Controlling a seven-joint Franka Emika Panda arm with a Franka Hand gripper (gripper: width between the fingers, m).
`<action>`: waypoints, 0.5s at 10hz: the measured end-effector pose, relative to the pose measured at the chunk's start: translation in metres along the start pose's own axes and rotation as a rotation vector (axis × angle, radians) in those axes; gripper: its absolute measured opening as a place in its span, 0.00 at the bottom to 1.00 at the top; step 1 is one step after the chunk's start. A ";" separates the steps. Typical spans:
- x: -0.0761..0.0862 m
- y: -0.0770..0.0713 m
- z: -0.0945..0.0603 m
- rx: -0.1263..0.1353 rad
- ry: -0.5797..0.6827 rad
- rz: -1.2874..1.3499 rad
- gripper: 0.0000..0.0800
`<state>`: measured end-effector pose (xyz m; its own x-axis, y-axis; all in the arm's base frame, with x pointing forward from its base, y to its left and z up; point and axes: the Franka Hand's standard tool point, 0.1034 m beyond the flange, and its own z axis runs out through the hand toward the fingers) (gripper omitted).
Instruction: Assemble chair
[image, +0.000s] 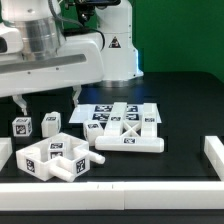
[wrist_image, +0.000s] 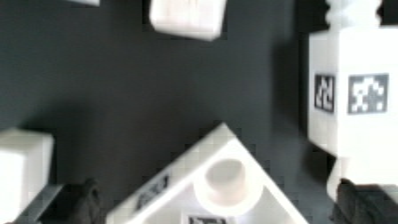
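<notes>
Gripper (image: 47, 100) fingers stood wide, empty. On the table (image: 185, 130): three small tagged blocks (image: 20, 126) (image: 50, 122), one chunky block (image: 55, 156) near front edge, one X-braced panel (image: 127, 137).

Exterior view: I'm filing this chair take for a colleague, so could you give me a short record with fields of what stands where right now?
claw: open, holding nothing, above the exterior view's left group of parts
chunky tagged piece: on the table, near the front
small tagged blocks: three, in a row behind the chunky piece
X-braced panel: lying flat, mid-table
marker board: flat, behind the panel
table: black top
</notes>
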<state>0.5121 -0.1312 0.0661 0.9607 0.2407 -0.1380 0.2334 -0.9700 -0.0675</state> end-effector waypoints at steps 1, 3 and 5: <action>0.008 -0.005 0.004 -0.029 0.003 -0.042 0.81; 0.007 -0.005 0.006 -0.030 0.005 -0.038 0.81; 0.008 -0.005 0.005 -0.027 0.007 -0.024 0.81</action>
<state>0.5179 -0.1246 0.0602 0.9558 0.2637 -0.1298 0.2601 -0.9646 -0.0443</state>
